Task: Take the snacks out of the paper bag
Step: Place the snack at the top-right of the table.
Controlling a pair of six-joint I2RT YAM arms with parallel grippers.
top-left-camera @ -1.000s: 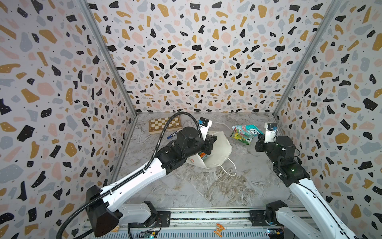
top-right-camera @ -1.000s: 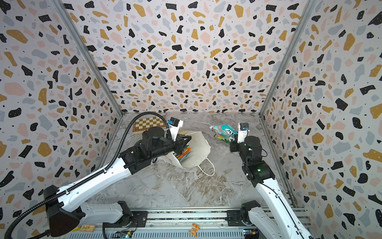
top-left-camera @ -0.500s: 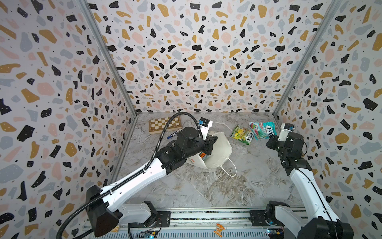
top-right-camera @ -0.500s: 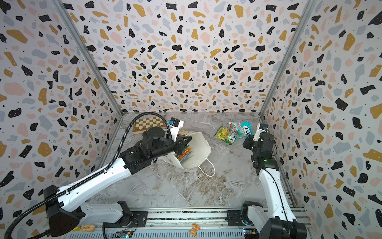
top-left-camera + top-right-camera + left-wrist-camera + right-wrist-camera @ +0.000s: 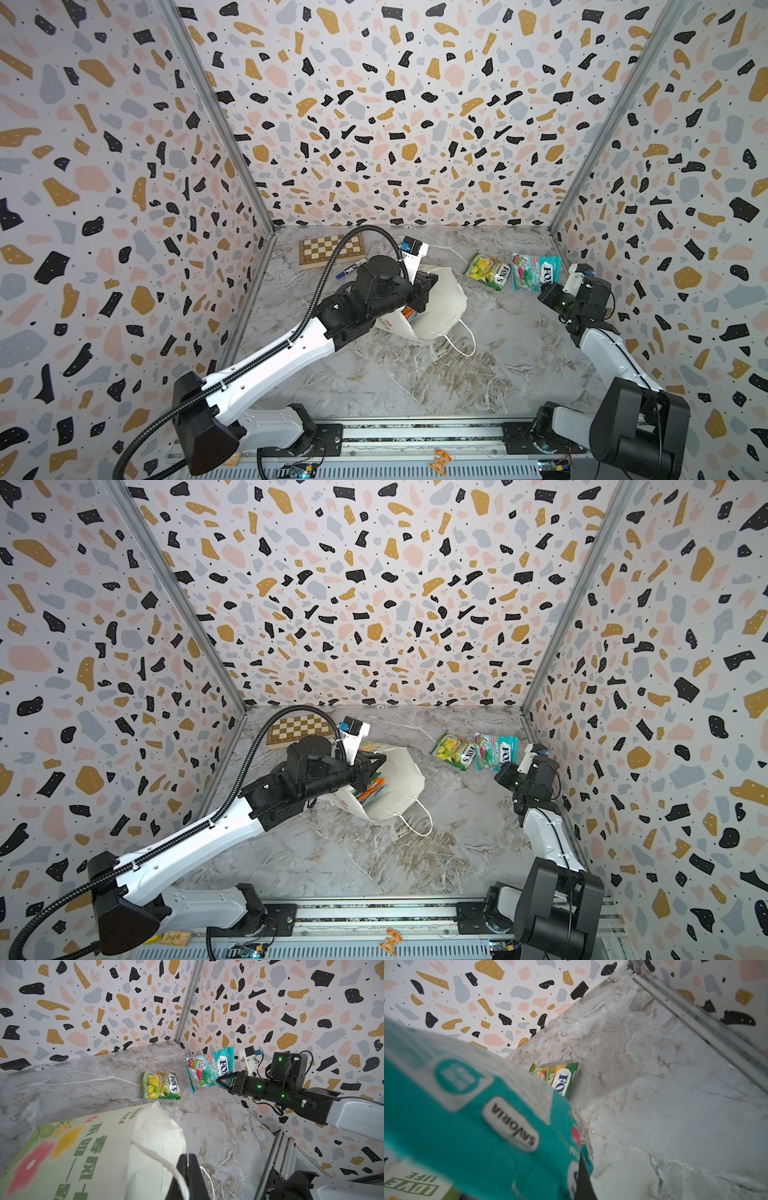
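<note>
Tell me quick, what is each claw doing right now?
Left claw: closed on the paper bag.
Right claw: closed on the teal candy packet.

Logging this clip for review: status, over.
Left gripper shut on paper bag. Right gripper shut on teal packet. Green packet out on table, more packets inside bag. Chessboard, marker well aside.
</note>
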